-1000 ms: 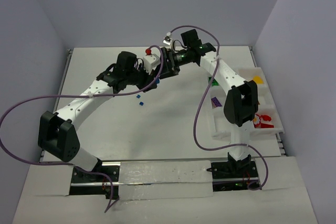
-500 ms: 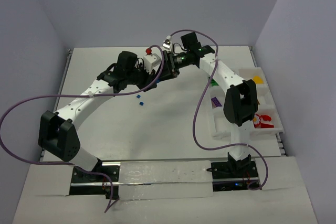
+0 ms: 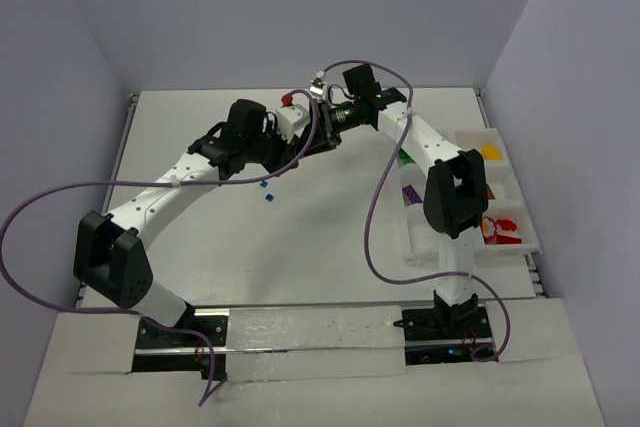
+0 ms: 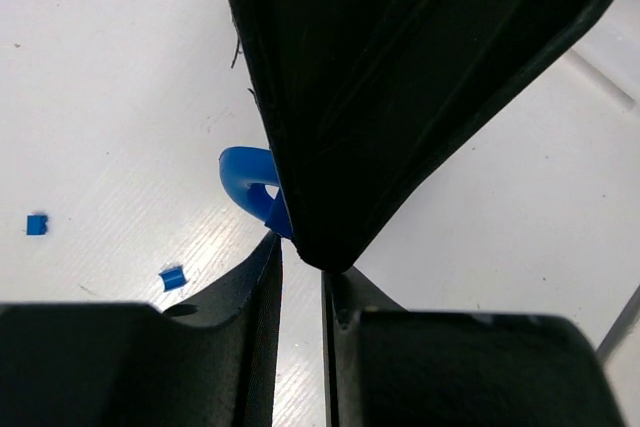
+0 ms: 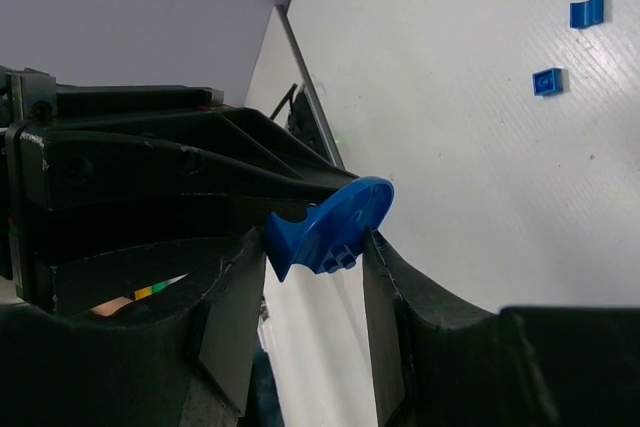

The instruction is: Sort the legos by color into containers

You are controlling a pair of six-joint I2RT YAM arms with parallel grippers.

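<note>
The right end effector (image 5: 315, 245) and the left end effector (image 4: 300, 259) now meet tip to tip above the far middle of the tabletop (image 3: 320, 247). The curved blue lego (image 5: 330, 227) is held in the air between them, hidden in the top view. In the left wrist view the left fingers stand almost together with only a slit between them, and the lego's edge runs into that slit, so the left looks clenched on it. The right fingers flank the same lego closely on both sides and are already pressing it. This reads as a hand-over under way, which would put the lego on the side of the white tray (image 3: 530, 239), where red, yellow, green and purple pieces already lie in separate compartments. Two small blue legos (image 5: 547, 81) (image 5: 587, 11) lie on the tabletop, unsorted.
</note>
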